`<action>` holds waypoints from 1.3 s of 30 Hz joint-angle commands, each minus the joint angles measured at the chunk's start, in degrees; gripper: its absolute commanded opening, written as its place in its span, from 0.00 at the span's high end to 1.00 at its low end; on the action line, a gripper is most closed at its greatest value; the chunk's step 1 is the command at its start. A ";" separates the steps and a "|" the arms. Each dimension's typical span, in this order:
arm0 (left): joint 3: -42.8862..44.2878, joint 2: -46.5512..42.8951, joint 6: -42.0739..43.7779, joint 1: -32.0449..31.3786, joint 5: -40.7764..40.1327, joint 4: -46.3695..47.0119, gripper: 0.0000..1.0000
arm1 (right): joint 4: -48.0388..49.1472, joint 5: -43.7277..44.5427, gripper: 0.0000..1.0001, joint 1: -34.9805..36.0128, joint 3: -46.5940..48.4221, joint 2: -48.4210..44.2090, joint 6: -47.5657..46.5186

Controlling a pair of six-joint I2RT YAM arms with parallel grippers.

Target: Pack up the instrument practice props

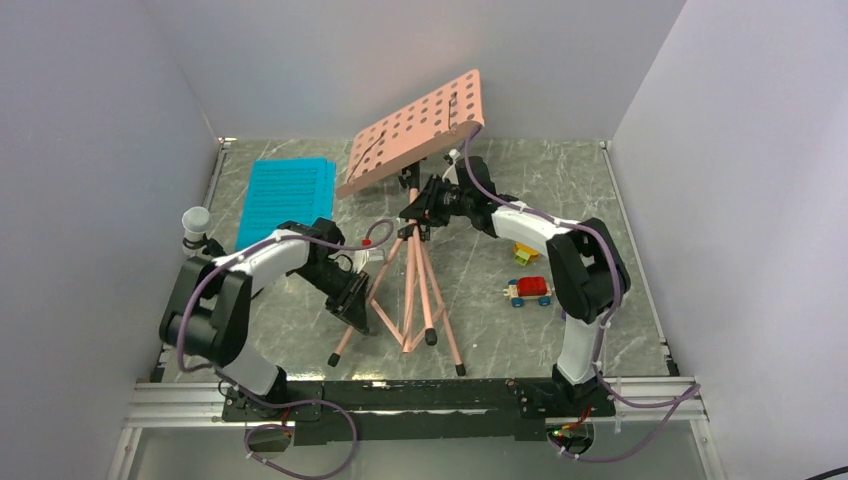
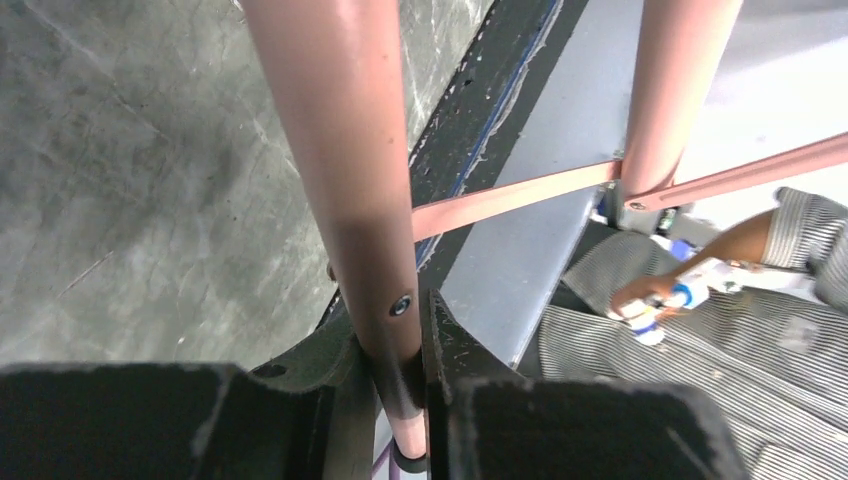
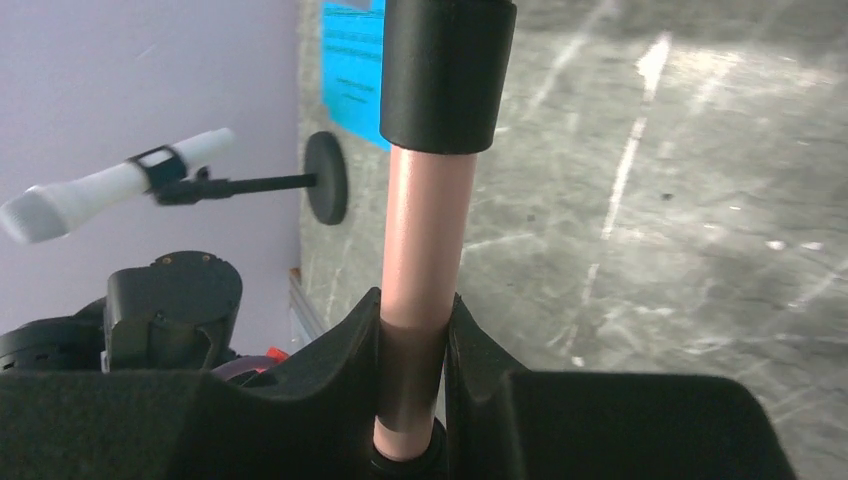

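1. The music stand is held tipped over near the middle of the tabletop, its three spread legs pointing toward the near edge. Its perforated desk sits tilted at the top, toward the far edge.
2. The left fingers are closed on one leg of the stand, the one whose foot points toward the near left corner. The leg is pinched between both fingers, and a small rivet shows on it just above the grip.
3. The right fingers are closed on the stand's pole, below the desk. A black collar sits on the pole just beyond the grip.
4. The cyan sheet-music pages lie flat near the far left corner, just beside the low edge of the desk and apart from the legs.
5. A red toy car and a small yellow toy lie on the right half of the tabletop, between the stand and the right edge. The yellow toy is the farther of the two.
6. A white microphone on a small holder stands at the left edge.
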 commanded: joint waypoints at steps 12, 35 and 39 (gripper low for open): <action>1.91 7.62 -5.96 3.08 9.33 20.13 0.99 | 5.90 1.34 0.84 0.32 -5.30 1.00 -11.16; 3.26 10.58 -12.80 -3.97 7.17 26.94 0.92 | -13.44 15.62 0.00 4.87 -7.47 -5.64 -13.87; 2.59 9.10 -15.89 -4.57 5.46 30.29 0.88 | -20.23 23.91 0.00 7.97 -3.39 -1.96 -10.73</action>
